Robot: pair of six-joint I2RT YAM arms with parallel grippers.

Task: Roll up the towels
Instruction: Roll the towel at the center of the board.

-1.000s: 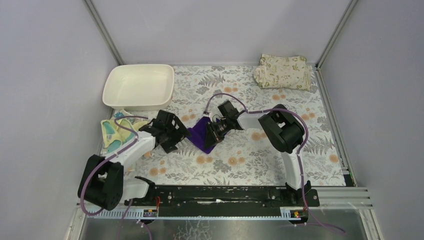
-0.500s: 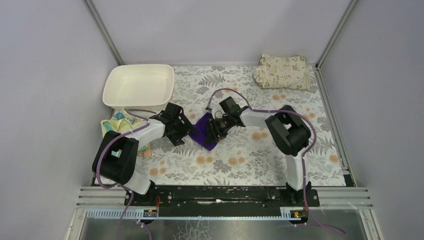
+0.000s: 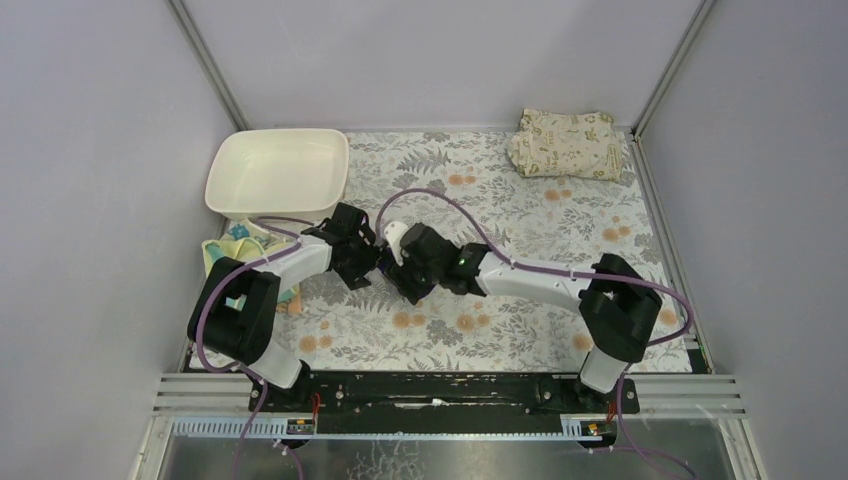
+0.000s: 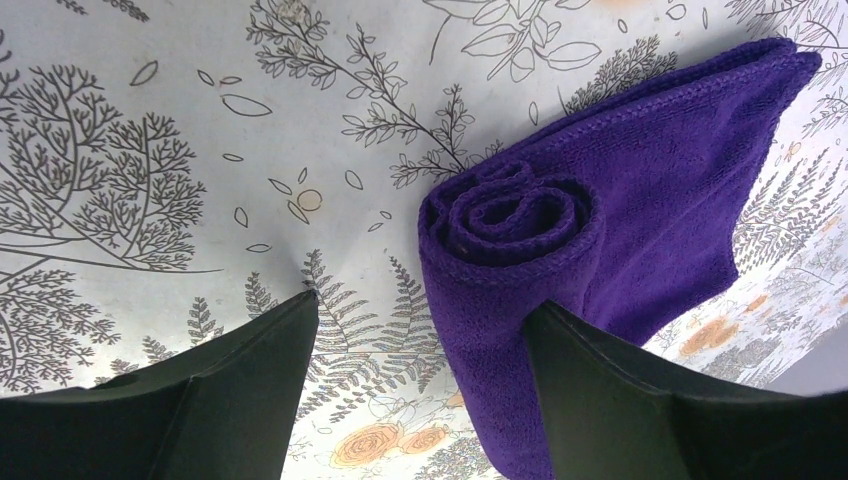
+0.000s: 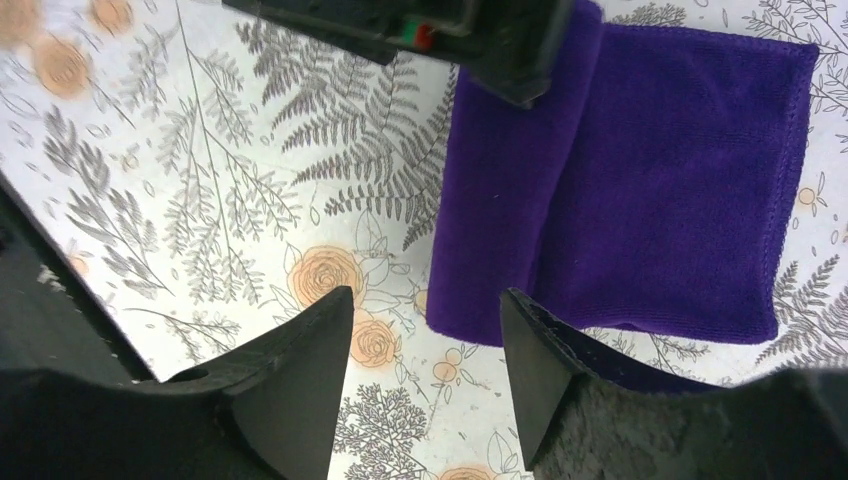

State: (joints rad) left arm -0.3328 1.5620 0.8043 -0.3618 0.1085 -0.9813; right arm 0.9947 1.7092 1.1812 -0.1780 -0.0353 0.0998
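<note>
The dark purple towel lies on the floral mat, partly rolled; its spiral end faces the left wrist camera. My left gripper is open at that end, its right finger against the roll. My right gripper is open just short of the roll's other end, and the flat part of the towel spreads to the right. In the top view both grippers, left and right, meet over the towel and hide it. The pale yellow towel with teal marks lies at the left edge.
A white tub stands at the back left, just beyond the yellow towel. A folded beige leaf-printed cloth lies at the back right corner. The right arm's forearm stretches across the middle of the mat.
The right arm has risen a little, keeping its gripper over the near side of the purple towel. The left gripper moved in to the towel's left end and stays there.
</note>
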